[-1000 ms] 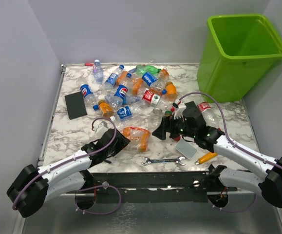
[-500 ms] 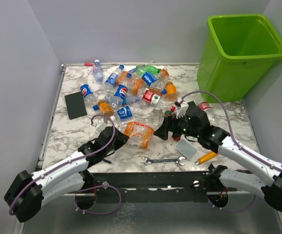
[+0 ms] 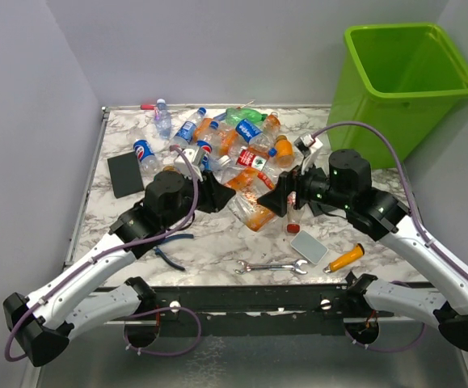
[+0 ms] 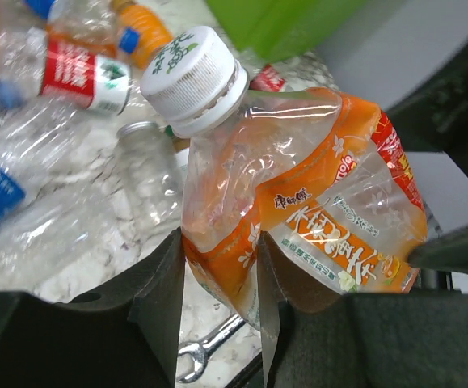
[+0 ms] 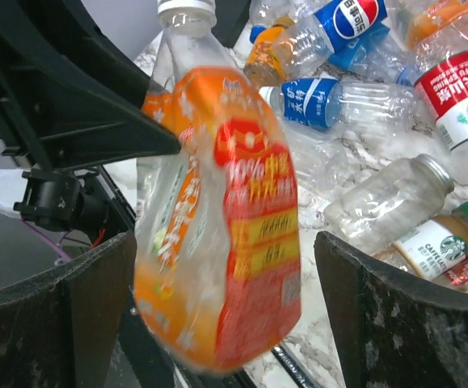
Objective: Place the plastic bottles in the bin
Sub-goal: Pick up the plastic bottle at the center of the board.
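My left gripper [image 3: 221, 196] is shut on a crushed clear bottle with an orange label [image 3: 250, 202] and holds it above the middle of the table. In the left wrist view the jaws [image 4: 217, 259] pinch the bottle's [image 4: 298, 194] lower edge, white cap up. My right gripper [image 3: 282, 199] is open right next to it. In the right wrist view the bottle [image 5: 234, 242] hangs between the spread fingers [image 5: 225, 275] without touching them. The other plastic bottles [image 3: 217, 141] lie piled at the back of the table. The lime-green bin [image 3: 403, 81] stands at the back right.
A wrench [image 3: 270, 266], a grey slab [image 3: 308, 246] and an orange-handled screwdriver [image 3: 343, 259] lie near the front edge. Pliers [image 3: 167, 255] lie at front left and a black slab [image 3: 125, 174] at left. A small green-capped bottle [image 5: 440, 238] lies under the right gripper.
The left arm has lifted the orange-labelled bottle off the table and carried it back and right. The right arm has risen and its open gripper now faces the bottle.
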Available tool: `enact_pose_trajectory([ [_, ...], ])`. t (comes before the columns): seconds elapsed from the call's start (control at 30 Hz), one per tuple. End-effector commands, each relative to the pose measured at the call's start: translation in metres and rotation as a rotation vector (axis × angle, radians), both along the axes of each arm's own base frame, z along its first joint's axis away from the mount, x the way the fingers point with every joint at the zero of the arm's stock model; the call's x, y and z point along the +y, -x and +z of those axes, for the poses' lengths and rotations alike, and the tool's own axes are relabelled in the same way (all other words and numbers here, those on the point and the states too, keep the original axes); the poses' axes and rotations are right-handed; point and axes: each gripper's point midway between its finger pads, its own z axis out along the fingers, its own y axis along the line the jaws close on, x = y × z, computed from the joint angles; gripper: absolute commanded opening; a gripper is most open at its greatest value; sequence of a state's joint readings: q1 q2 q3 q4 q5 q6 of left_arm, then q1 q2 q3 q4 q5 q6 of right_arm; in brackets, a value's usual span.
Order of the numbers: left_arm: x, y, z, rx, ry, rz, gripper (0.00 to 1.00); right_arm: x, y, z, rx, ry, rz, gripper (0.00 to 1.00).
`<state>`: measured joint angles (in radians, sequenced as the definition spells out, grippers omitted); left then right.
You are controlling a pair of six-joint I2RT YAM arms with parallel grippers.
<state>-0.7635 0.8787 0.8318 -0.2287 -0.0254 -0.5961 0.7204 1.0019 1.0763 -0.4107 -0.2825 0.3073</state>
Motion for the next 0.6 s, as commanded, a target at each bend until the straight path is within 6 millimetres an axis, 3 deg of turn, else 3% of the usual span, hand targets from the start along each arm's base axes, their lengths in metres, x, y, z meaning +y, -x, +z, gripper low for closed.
enact_pose_trajectory([
  [0.0,-0.030,0.021,0.014,-0.162,-0.135,-0.338,0.00,-0.001,0.002,-0.008,-0.001,0.104,0.055,0.96],
  [0.17,-0.040,0.025,0.025,-0.247,-0.141,-0.427,0.00,0.005,0.000,-0.003,0.003,0.098,0.072,0.96],
  [0.37,-0.044,0.025,0.036,-0.332,-0.113,-0.446,0.00,0.018,0.011,-0.016,0.081,0.061,0.144,0.90],
  [0.43,-0.046,0.024,0.039,-0.342,-0.100,-0.450,0.00,0.026,0.019,-0.020,0.121,0.022,0.188,0.83],
  [0.53,-0.049,0.022,0.042,-0.350,-0.087,-0.444,0.00,0.032,0.026,-0.016,0.142,-0.050,0.211,0.60],
  [0.57,-0.050,0.021,0.043,-0.349,-0.082,-0.439,0.08,0.033,0.026,-0.013,0.134,-0.071,0.211,0.54],
])
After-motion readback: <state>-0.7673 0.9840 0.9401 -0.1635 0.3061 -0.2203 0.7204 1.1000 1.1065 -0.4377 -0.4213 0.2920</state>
